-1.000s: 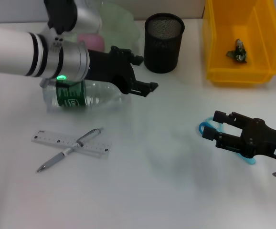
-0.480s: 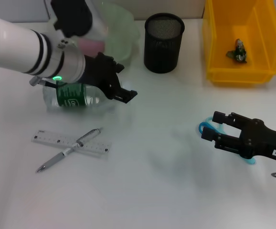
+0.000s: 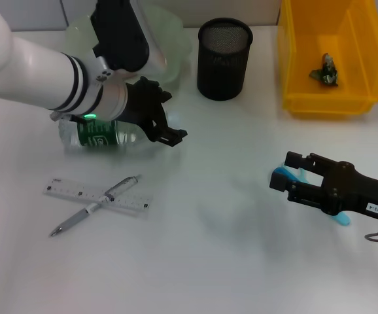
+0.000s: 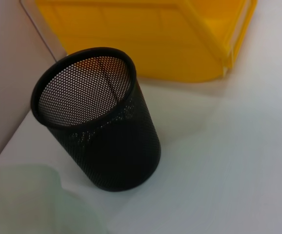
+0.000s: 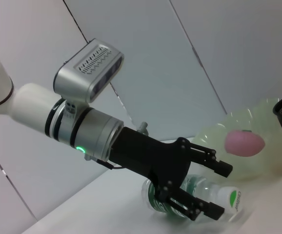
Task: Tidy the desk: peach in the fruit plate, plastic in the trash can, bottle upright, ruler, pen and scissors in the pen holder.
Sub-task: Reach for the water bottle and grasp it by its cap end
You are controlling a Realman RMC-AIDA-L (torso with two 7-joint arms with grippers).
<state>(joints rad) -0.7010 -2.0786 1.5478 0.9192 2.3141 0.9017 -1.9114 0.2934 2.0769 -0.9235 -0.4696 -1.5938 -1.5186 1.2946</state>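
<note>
The clear bottle (image 3: 101,135) with a green label lies on its side at the left. My left gripper (image 3: 169,116) is open at its neck end, one finger on each side; the right wrist view shows this left gripper (image 5: 214,187) and the white-capped bottle (image 5: 226,199). A pink peach (image 5: 245,143) sits in the pale green fruit plate (image 3: 172,33). The ruler (image 3: 78,191) and pen (image 3: 91,210) lie crossed at the front left. My right gripper (image 3: 287,173) is open just over the blue-handled scissors (image 3: 341,219). Crumpled plastic (image 3: 324,70) lies in the yellow trash can (image 3: 293,65).
The black mesh pen holder (image 3: 223,57) stands upright between plate and trash can, also in the left wrist view as pen holder (image 4: 97,141) beside the yellow trash can (image 4: 146,44). White desk stretches across the front middle.
My left gripper has pulled back leftward and come down to the bottle's neck end. The right gripper has shifted slightly left over the scissors.
</note>
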